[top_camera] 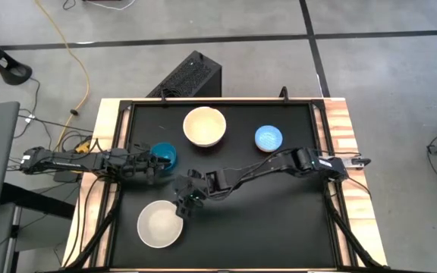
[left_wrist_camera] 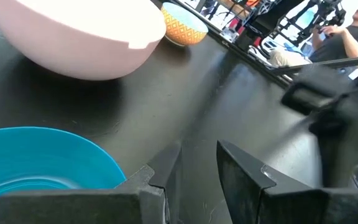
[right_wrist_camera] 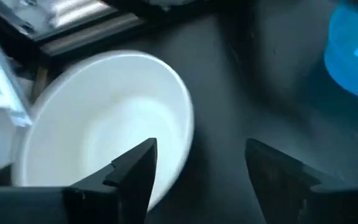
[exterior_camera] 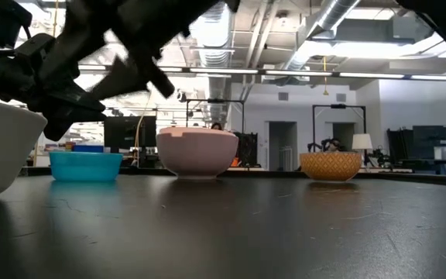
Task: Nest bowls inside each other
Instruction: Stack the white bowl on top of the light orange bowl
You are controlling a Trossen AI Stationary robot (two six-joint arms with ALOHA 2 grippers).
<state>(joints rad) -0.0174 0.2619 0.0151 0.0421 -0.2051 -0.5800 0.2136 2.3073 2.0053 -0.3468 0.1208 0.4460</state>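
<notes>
A white bowl [top_camera: 160, 224] rests on its base near the table's front left. My right gripper [right_wrist_camera: 201, 174] hovers open just above its far right rim [right_wrist_camera: 185, 124], one finger [right_wrist_camera: 135, 168] over the rim and the other over bare table. A teal bowl [top_camera: 165, 154] stands at mid-left. My left gripper [left_wrist_camera: 197, 174] waits close beside it, open, with nothing between its fingers. A cream bowl [top_camera: 204, 127] and a smaller light blue bowl [top_camera: 268, 138] with an orange outside [exterior_camera: 330, 165] stand toward the far edge.
The black tabletop [top_camera: 279, 220] lies bare across its right and near-right parts. My right arm [top_camera: 279, 163] stretches across the table's middle from the right edge. A raised frame [top_camera: 218, 102] borders the table.
</notes>
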